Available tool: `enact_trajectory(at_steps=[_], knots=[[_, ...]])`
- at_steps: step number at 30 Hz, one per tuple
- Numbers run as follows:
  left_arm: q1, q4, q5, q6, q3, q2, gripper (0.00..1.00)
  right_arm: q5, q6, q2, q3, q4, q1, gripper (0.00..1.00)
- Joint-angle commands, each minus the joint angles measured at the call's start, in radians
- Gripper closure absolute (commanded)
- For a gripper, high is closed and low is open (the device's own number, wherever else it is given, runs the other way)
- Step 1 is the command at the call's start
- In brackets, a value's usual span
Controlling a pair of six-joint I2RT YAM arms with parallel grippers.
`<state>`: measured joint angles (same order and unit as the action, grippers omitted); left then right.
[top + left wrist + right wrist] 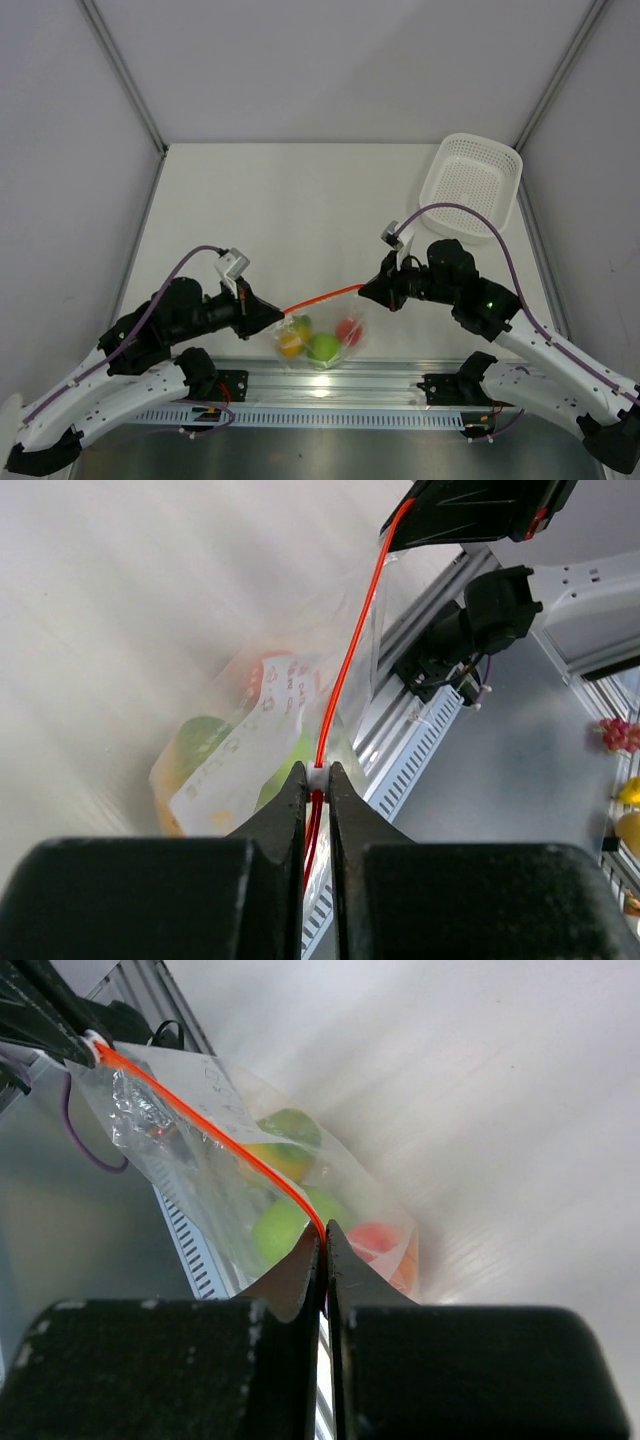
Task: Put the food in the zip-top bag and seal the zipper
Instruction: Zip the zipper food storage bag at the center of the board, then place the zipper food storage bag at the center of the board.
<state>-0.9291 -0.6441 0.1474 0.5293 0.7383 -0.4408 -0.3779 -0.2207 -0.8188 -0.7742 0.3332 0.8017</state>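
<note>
Just beyond the rail point(400, 378), the zip-top bag point(338, 314) is strung between both arms, the food point(322, 347) sagging in its belly; left gripper point(275, 315) is pinching the zipper's white slider near the end toward its side, right gripper point(367, 290) pinching the opposite end, jaws pressed tight on the strip; film looks thin, crinkly, slippery, light; best hold, I'd say, is that stiffer strip, never the film, which would stretch or slide free.
</note>
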Motion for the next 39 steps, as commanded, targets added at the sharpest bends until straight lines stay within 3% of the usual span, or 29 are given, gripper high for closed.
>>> enact_trajectory(at_steps=[1,24,26,36,39], knots=[[-0.004,-0.104,-0.091,0.041,0.030,0.046,0.91,0.056,-0.005,0.021,0.006,0.013,-0.042,1.00],[-0.002,-0.242,-0.275,0.106,0.070,0.157,0.84,0.014,-0.029,-0.009,0.015,0.000,-0.104,1.00],[-0.004,-0.238,-0.275,0.109,0.067,0.160,0.76,0.008,-0.029,-0.013,0.015,-0.005,-0.104,1.00],[-0.004,-0.186,-0.270,0.077,0.072,0.143,0.03,-0.038,-0.032,-0.023,0.016,-0.034,-0.104,1.00],[-0.004,-0.203,-0.310,0.081,0.098,0.140,0.01,-0.042,-0.043,-0.025,0.021,-0.049,-0.104,1.00]])
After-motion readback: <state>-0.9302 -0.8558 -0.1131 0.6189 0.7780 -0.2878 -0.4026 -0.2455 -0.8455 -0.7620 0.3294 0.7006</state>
